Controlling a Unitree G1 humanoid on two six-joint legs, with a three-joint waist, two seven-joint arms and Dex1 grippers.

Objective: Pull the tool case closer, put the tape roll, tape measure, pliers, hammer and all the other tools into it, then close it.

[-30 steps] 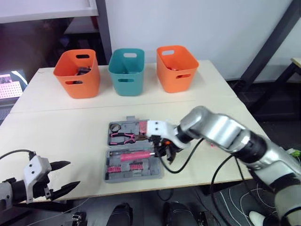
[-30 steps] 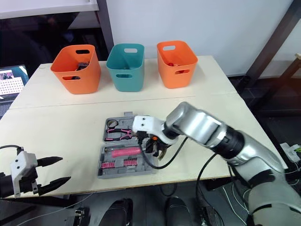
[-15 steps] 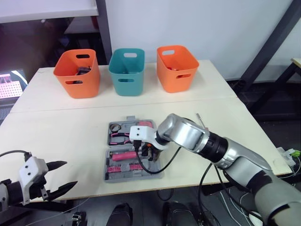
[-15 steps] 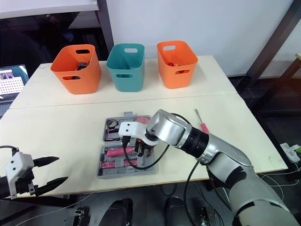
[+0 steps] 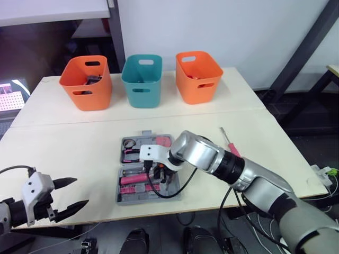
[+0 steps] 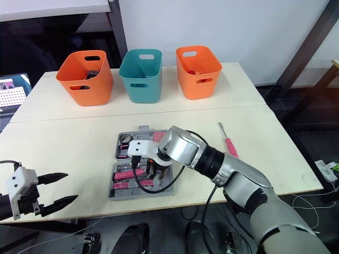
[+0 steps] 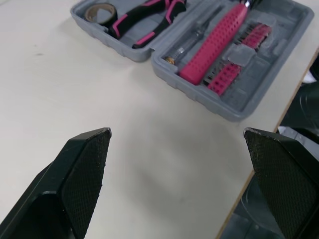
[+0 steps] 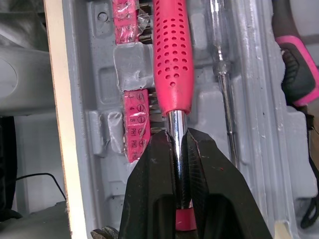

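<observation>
Though not yet shut, already packed with most of the kit: tool case, close to the desk's near edge.

- Far half of the case: tape roll, pliers.
- Near half: bit strips, slim clear-handled screwdriver, hammer, apparently seated in its slot.
- Right pincer: pressed together on the hammer's steel shaft, just under the pink grip.
- Left pincer: spread, holding nothing, well left of the case.

Judging the hammer as good as placed, release pending.

Left to do:
- Fetch the red screwdriver lying right of the case.
- Find the tape measure; can't confirm it in the case.
- Check the leftmost orange basket beyond the case; dark items inside, maybe tools.
- Close the lid.
</observation>
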